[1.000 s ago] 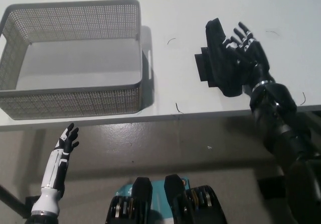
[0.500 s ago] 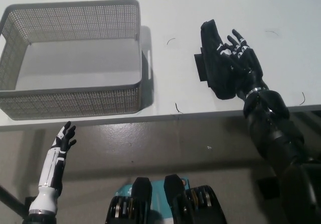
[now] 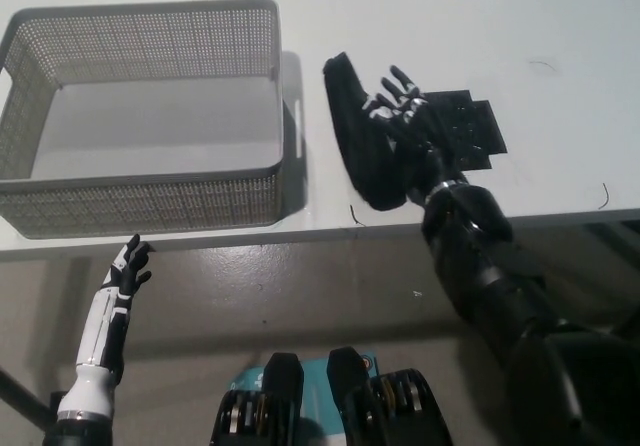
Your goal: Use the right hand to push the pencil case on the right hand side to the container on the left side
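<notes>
At the lower left of the frame, below the bench point(image 3: 560, 26) edge, the white left hand point(image 3: 126, 276) is held with fingers apart, gripping nothing. Right of centre, the black right hand point(image 3: 405, 126) is laid flat with fingers spread against the right flank of the black pencil case point(image 3: 358, 136). A black flat patch point(image 3: 470, 131) is seen just right of the hand. The case lies near the grey mesh container point(image 3: 150, 196) at upper left, apart from its wall.

Narrow bare table point(image 3: 320, 181) strip between pencil case point(image 3: 360, 131) and container point(image 3: 150, 116) wall.
</notes>
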`<action>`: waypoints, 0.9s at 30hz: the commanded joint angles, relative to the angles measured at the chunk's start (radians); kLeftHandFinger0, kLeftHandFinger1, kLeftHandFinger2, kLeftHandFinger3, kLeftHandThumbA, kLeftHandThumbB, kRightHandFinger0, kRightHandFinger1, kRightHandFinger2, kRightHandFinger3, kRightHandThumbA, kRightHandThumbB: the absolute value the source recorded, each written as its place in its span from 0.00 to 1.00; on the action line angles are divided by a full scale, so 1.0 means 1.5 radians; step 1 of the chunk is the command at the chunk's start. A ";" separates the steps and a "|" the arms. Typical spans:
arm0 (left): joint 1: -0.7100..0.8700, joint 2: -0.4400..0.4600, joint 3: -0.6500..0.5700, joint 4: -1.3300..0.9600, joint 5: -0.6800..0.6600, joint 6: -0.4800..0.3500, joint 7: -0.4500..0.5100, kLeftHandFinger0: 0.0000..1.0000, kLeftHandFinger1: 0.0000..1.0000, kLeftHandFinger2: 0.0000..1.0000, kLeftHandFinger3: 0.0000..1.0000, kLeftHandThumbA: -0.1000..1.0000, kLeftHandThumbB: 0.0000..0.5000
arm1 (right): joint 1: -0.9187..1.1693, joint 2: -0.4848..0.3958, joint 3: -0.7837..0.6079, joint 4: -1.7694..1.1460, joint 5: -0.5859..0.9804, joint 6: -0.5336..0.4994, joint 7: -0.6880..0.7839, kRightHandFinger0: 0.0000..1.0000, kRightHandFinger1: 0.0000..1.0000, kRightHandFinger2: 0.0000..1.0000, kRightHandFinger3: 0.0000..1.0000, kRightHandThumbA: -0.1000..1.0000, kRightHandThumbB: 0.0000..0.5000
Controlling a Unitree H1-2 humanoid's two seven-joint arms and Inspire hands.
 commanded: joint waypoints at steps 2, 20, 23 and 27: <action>-0.014 0.013 0.005 -0.015 -0.005 -0.026 0.005 1.00 1.00 1.00 1.00 1.00 0.62 | -0.059 0.015 0.010 -0.006 -0.001 -0.013 0.005 1.00 1.00 1.00 1.00 1.00 0.50; -0.023 0.018 0.005 -0.014 -0.007 -0.026 -0.001 1.00 1.00 1.00 1.00 1.00 0.64 | -0.092 0.097 0.029 -0.001 -0.006 0.004 0.015 1.00 1.00 1.00 1.00 1.00 0.55; -0.025 0.018 0.007 -0.016 -0.009 -0.026 -0.002 1.00 1.00 1.00 1.00 1.00 0.63 | -0.087 0.099 0.034 0.002 -0.007 0.006 0.011 1.00 1.00 1.00 1.00 1.00 0.56; -0.024 0.019 0.010 -0.016 -0.014 -0.026 -0.004 1.00 1.00 1.00 1.00 1.00 0.66 | -0.080 0.099 0.036 0.009 -0.006 0.015 0.012 1.00 1.00 1.00 1.00 1.00 0.56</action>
